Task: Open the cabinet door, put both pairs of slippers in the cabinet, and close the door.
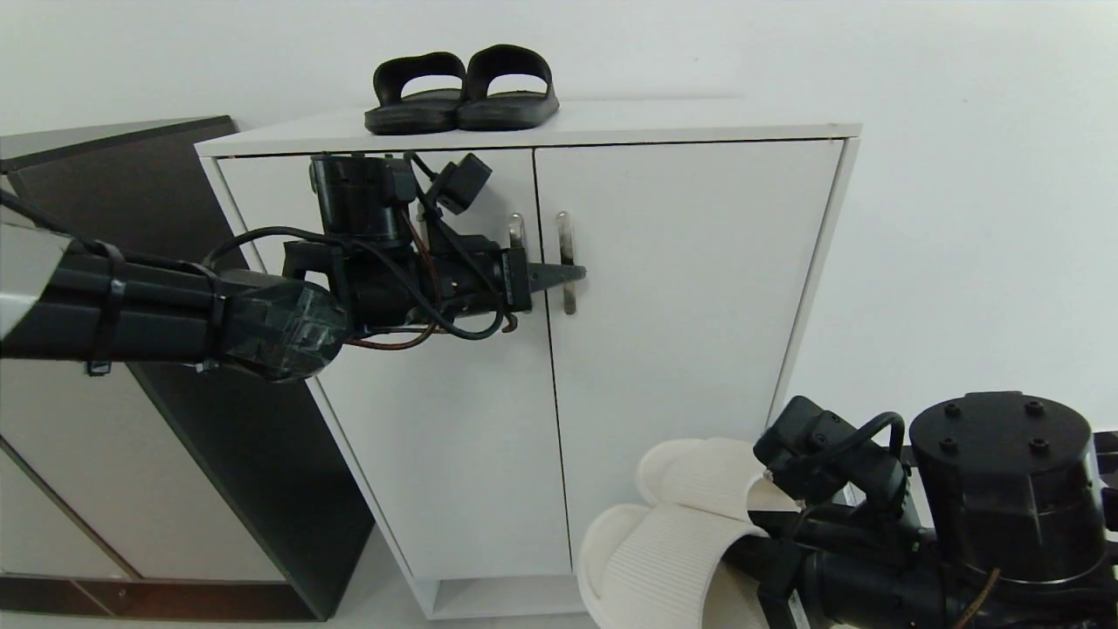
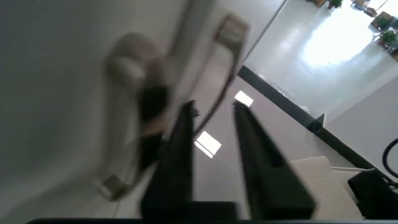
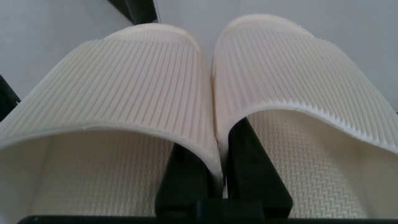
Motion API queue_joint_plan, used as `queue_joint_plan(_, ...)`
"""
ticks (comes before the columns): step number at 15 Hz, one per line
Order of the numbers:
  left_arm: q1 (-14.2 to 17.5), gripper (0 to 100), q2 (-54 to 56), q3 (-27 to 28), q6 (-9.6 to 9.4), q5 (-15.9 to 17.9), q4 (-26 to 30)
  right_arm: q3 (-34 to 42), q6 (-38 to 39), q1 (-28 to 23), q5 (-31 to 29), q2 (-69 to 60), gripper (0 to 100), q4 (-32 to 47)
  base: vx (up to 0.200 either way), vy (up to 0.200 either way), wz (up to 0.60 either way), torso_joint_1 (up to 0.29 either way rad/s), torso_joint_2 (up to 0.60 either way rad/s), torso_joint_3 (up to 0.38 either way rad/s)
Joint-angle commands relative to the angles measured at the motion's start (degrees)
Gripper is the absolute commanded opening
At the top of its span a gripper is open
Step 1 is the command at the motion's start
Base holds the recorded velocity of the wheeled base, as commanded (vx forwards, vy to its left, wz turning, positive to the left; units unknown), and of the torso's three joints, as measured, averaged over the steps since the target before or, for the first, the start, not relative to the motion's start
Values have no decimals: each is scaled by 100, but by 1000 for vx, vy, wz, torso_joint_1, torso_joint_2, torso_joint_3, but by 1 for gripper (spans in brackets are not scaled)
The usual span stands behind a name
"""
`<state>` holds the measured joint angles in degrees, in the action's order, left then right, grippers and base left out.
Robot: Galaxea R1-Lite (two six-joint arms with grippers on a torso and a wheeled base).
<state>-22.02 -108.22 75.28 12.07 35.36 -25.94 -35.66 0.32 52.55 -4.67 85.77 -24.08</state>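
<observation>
- The white two-door cabinet stood against the wall with both doors shut, so the task's opening step was not yet done. There was one cabinet with two doors.
- The left tool sat at the right door's handle, its fingers a little apart with the bar at the gap. I could not tell whether the pads pressed it.
- The right tool was closed on the pair of cream ribbed foam slippers. It pinched their touching inner straps and held them low, just before the foot of the right door. That made two tools.
- The pair of black rubber slide slippers lay side by side on the cabinet's top, above the left door. Two pairs made four slippers, none yet inside.
- The two slim upright metal handles, the left door's and the right door's, flanked the seam.
- Risk: the thin handle could slip from a loose grip on the pull.
- Risk: the right door, swinging out, would likely strike the cream pair and the arm parked in its path.
- Risk: a hard tug could jolt the black pair.
</observation>
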Motion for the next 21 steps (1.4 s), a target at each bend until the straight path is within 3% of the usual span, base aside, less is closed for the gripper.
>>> queue_joint_plan(1,-57,0,187,-242,-3,41,-25,138,-23,44,177,-122,0,-1,0,0,0,0,0,0)
queue_joint_plan(4,-180,0,591,-778,-20,58,-253,296,-331,53,520,-272,0,-1,0,0,0,0,0,0)
queue_joint_plan(6,-277,0,995,-1490,-3,41,-763,402,-374,124,748,-395,0,-1,0,0,0,0,0,0)
queue_joint_plan(12,-277,0,2252,-2369,6,41,-825,463,-392,141,775,-412,0,-1,0,0,0,0,0,0)
queue_joint_plan(15,-84,0,2323,-2281,15,32,-790,481,-506,141,775,-412,0,-9,0,0,0,0,0,0)
queue_joint_plan(17,48,0,1866,-1885,68,6,-816,490,-506,132,775,-412,0,-9,0,0,0,0,0,0)
queue_joint_plan(20,224,0,1365,-1244,692,-3,-825,490,-506,132,766,-421,0,-9,0,0,0,0,0,0)
queue_joint_plan(21,250,0,1171,-1033,736,-3,-825,490,-506,132,766,-412,0,-9,0,0,0,0,0,0)
